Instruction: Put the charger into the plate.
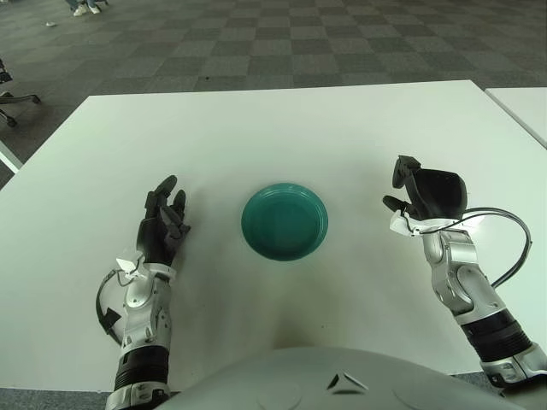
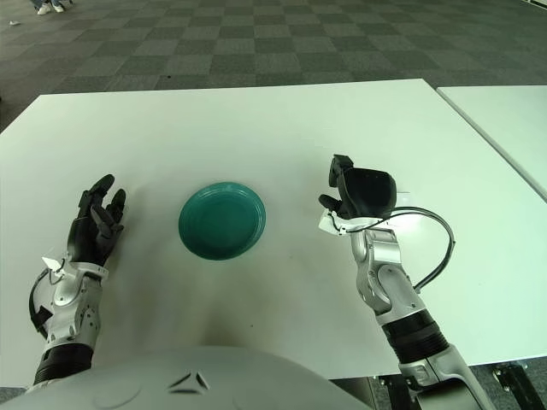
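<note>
At the lower left of the frame, the robot's left hand (image 1: 162, 224) shows over the white rectangular table (image 1: 282, 128), its black fingers stretched out loosely and pointing toward the far edge, with nothing between them. A thin black cable loops beside its silver wrist.

In the middle of the frame, a little below centre, sits the round teal plate (image 1: 285, 221) with a shallow ribbed rim. Nothing lies in it. It stands well apart from both hands, roughly midway between them.

At the right of the frame, the right hand (image 1: 425, 198) is raised off the table surface on its silver forearm, which rises from the lower right corner. Its black fingers are curled inward around the palm. A small white piece shows just under the fingers at the wrist side, and a black cable arcs out from the hand toward the right edge and back down. Whether this hand has the charger inside its curled fingers cannot be told; no charger is plainly visible on the table either.

Beyond the table, across the top of the frame, runs a grey checkered carpet floor (image 1: 282, 38). A second white table's corner (image 1: 521, 107) shows at the right edge.
</note>
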`<action>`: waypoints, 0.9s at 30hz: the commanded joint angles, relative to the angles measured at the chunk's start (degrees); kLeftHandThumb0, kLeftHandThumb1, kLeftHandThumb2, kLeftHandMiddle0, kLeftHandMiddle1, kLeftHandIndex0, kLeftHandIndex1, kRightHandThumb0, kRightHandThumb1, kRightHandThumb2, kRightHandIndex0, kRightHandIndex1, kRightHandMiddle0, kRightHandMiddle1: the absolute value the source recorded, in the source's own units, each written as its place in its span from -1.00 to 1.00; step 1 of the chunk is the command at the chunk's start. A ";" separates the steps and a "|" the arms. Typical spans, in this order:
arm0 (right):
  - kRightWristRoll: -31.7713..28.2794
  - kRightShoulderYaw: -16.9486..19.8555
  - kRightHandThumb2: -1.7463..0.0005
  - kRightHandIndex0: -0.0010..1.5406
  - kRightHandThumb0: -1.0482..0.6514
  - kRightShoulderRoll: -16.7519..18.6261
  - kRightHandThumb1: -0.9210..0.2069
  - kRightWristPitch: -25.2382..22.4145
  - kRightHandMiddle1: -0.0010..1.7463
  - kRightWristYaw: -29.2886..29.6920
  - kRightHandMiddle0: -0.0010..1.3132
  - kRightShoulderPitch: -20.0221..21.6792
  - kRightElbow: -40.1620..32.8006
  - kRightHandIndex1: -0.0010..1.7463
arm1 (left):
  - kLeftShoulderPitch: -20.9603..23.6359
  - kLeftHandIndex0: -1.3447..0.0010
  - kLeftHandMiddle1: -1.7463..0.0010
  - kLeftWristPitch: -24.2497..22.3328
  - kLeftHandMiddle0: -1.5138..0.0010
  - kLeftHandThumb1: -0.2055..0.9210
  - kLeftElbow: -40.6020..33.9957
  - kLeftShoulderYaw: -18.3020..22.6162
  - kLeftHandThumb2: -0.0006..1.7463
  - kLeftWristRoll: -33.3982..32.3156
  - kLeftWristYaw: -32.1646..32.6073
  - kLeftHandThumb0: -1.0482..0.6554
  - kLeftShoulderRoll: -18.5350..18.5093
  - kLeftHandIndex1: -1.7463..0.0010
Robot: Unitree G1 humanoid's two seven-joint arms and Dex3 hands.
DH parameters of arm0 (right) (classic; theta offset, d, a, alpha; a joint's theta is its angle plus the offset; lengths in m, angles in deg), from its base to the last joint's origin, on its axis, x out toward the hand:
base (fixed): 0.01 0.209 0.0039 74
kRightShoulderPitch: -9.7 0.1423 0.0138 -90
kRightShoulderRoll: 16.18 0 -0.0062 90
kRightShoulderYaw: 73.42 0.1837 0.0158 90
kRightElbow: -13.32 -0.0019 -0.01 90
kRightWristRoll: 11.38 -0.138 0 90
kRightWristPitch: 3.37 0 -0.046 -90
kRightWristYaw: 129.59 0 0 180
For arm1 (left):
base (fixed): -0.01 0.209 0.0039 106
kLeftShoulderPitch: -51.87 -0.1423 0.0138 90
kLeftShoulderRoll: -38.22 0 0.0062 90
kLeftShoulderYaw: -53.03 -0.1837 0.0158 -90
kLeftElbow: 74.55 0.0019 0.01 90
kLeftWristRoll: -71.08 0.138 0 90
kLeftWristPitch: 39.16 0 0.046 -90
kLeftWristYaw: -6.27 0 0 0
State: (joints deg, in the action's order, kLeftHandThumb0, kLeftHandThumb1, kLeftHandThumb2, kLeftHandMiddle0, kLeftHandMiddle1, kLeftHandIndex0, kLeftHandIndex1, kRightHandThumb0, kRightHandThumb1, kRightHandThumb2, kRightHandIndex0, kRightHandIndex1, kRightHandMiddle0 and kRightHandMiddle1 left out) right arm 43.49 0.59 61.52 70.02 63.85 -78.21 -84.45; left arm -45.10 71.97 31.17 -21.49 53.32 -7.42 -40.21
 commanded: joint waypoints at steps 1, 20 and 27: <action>0.66 0.14 -0.51 0.55 -0.33 0.77 0.08 0.45 1.00 -0.78 -0.06 0.85 0.13 1.00 | -0.48 1.00 1.00 -1.60 0.60 1.00 2.18 0.28 0.19 -0.21 -0.20 -0.87 -0.08 0.17; 1.38 0.26 -0.53 0.57 -0.34 2.51 0.11 2.69 1.00 -1.48 -0.04 0.98 -1.45 1.00 | 0.71 1.00 1.00 -1.17 0.60 1.00 3.98 0.70 0.19 -0.36 -0.56 -0.87 -0.52 0.17; 2.29 0.37 -0.51 0.52 -0.33 2.40 0.08 2.38 1.00 -2.39 -0.06 0.66 -2.73 1.00 | 0.97 1.00 1.00 -1.15 0.60 1.00 4.29 0.87 0.19 -0.35 -0.68 -0.87 -0.59 0.17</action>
State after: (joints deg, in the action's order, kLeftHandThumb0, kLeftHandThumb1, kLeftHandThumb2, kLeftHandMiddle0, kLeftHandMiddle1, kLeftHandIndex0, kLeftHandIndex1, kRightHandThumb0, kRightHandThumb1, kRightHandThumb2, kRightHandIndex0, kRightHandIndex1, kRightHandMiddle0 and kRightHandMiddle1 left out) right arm 44.37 0.57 63.82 72.46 62.11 -78.09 -86.06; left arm -43.42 72.56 33.50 -20.78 53.29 -7.81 -40.74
